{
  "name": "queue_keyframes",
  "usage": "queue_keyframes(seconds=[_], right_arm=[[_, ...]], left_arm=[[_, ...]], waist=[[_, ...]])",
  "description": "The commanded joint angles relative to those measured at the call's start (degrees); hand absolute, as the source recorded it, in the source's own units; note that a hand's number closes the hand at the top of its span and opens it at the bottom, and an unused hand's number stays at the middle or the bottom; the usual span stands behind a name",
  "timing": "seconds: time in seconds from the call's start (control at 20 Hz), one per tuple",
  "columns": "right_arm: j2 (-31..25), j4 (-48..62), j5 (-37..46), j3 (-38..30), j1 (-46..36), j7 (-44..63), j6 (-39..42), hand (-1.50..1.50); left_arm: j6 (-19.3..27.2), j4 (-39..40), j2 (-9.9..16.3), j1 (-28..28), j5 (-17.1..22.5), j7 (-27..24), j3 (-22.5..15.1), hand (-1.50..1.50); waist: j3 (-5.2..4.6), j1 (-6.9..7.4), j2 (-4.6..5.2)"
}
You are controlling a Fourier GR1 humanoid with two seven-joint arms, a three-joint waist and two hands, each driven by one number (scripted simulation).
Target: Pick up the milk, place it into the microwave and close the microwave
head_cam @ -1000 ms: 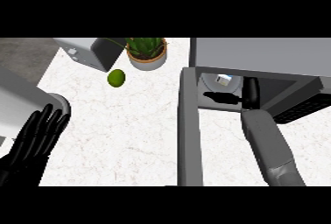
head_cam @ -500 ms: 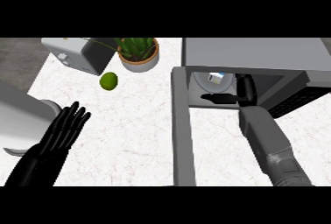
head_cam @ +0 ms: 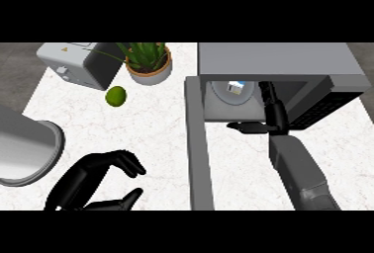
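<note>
head view: your right hand (head_cam: pixel 270 111) reaches into the open microwave (head_cam: pixel 281 62) at the counter's far right corner, fingers straight beside the milk (head_cam: pixel 235 87) standing inside, apart from it. placing looks done. next, withdraw and swing the door (head_cam: pixel 196 143) shut. left hand (head_cam: pixel 99 175), curled and empty, hangs near the counter's front edge.

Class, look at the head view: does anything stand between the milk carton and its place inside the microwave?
Nothing visible does. The milk carton already sits inside the open microwave, on its round plate. The right hand reaches into the cavity just beside it. The door is not yet shut.
</note>
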Motion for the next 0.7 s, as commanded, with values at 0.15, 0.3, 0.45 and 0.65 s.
queue_keyframes(seconds=[0.15,0.3,0.45,0.65], right_arm=[[1.2,-16.6,-0.7,5.5,11.5,5.5,5.1,-1.5],[1.6,-24.7,-1.5,7.4,18.8,5.6,5.9,-1.5],[0.4,-29.6,-1.3,8.9,25.0,5.5,8.3,-1.5],[1.9,-43.4,-1.8,12.5,35.1,8.9,9.1,-1.5]], left_arm=[[-0.1,7.0,-0.2,-2.1,-3.9,-1.0,-2.7,1.5],[2.8,7.1,-0.4,-4.2,-9.4,-1.3,-5.7,1.5],[-0.8,14.1,1.5,-7.9,-9.9,-2.6,-6.7,1.5],[-0.2,19.9,-0.9,-10.4,-12.4,-2.3,-10.4,1.5]], waist=[[-0.09,-1.4,-0.53],[-0.09,-1.54,-0.55],[-0.12,-2.57,-0.53],[-0.12,-2.38,-0.52]])
